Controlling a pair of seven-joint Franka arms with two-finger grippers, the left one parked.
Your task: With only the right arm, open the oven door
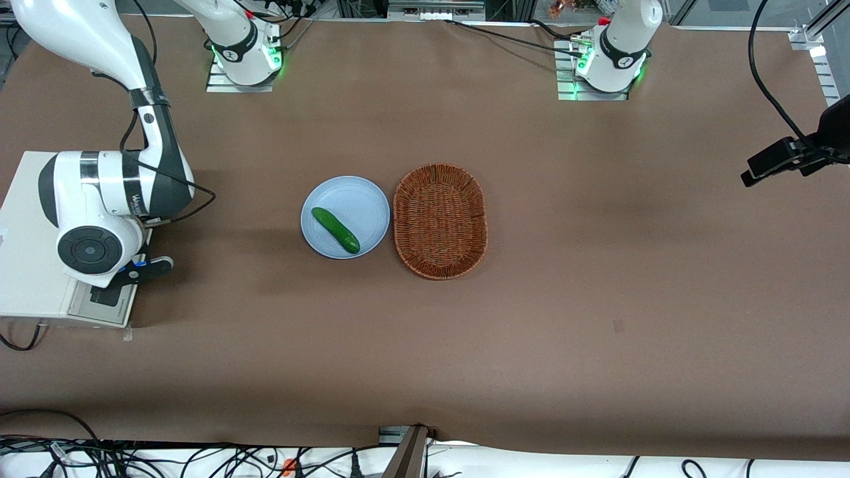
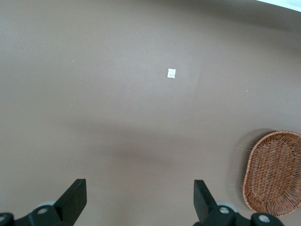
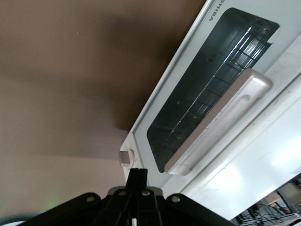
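Hovering at the oven door [image 3: 207,94], working arm's end of the worktop [image 1: 597,299]: pincer [image 3: 138,181], fingers pressed together, gripping nothing. Toaster oven [image 1: 26,265] under right arm [image 1: 99,199]. Blue plate [image 1: 368,199] holds cucumber [image 1: 335,230]; wicker basket [image 1: 439,220] beside it, empty.

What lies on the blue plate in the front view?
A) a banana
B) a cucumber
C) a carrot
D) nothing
B: a green cucumber lies on the plate, beside the basket; the pincer is by the oven door, its fingers together and holding nothing.
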